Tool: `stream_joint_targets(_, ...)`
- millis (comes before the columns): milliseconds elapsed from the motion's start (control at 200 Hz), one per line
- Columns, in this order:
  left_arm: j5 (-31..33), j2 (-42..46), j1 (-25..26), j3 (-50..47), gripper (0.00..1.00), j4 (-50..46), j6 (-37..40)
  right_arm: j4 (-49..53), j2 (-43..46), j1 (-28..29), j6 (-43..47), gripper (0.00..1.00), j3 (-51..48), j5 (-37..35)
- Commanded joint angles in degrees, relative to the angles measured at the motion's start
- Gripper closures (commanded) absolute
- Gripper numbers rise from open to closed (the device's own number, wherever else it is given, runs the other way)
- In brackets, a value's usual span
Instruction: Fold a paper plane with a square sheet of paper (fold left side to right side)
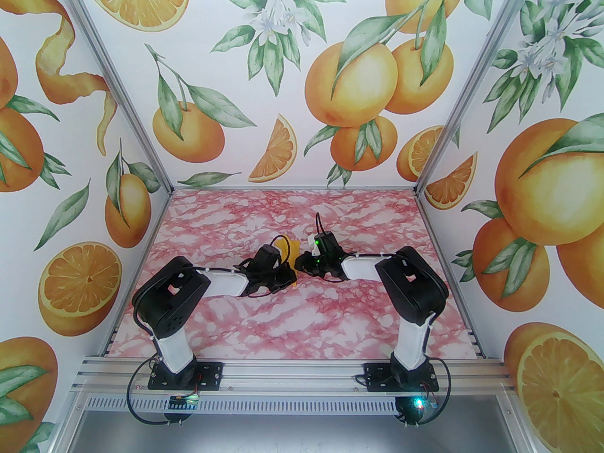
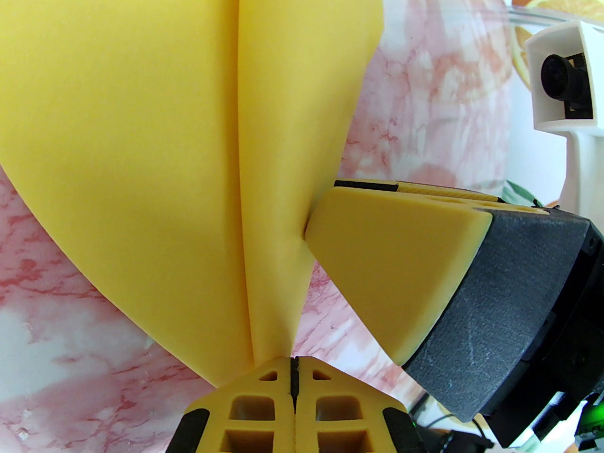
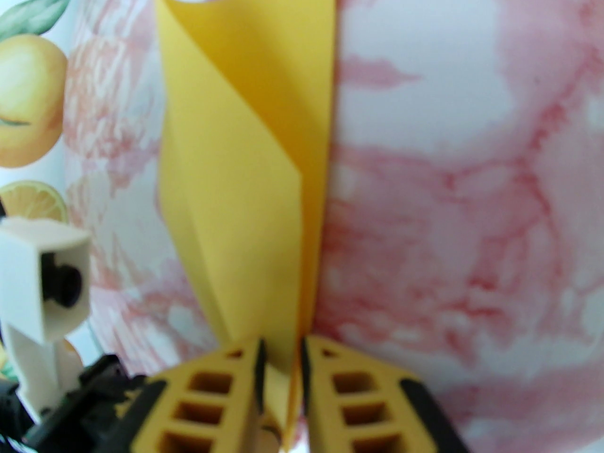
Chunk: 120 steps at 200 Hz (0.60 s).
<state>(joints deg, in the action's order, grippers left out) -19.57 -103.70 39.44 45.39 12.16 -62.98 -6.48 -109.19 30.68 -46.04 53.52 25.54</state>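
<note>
Presently the square sheet of paper (image 1: 289,247) is held up off the tabletop (image 1: 292,328), above its centre, pinched between both hands.

Left hand (image 2: 293,376): just left of the tabletop's centre. Jaws fully closed on a corner of the sheet, with no gap between the pads. From that pinch the sheet (image 2: 141,135) fans out in two bulging lobes that meet along one soft valley, not a pressed crease.

Right hand (image 3: 281,361): just right of the tabletop's centre. Jaws stand a narrow slot apart, clamped on a doubled layer of the sheet (image 3: 236,205). In the left wrist view its fingertip (image 2: 391,262) presses into the sheet's side edge and dimples it.

Edges: one straight edge runs away from the right hand; the far corner curls over, so the two layers are not aligned.

Clearance: the two hands (image 1: 284,275) (image 1: 302,263) stand very near each other at the tabletop's centre. Bare tabletop lies on all sides of them, and the printed walls (image 1: 80,168) bordering the tabletop are well apart from both arms.
</note>
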Motion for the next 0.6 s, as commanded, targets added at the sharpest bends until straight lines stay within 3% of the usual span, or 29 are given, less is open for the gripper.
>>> stream_joint_targets(0,-0.5,-1.2,0.2,1.6,0.96,-0.1,0.7,4.5,-3.1,1.4,0.4,0.79,-0.9,0.6)
stream_joint_targets(595,0.1,-1.2,0.2,1.6,0.96,-1.8,0.9,4.1,-2.8,1.4,0.2,0.79,-1.4,0.5)
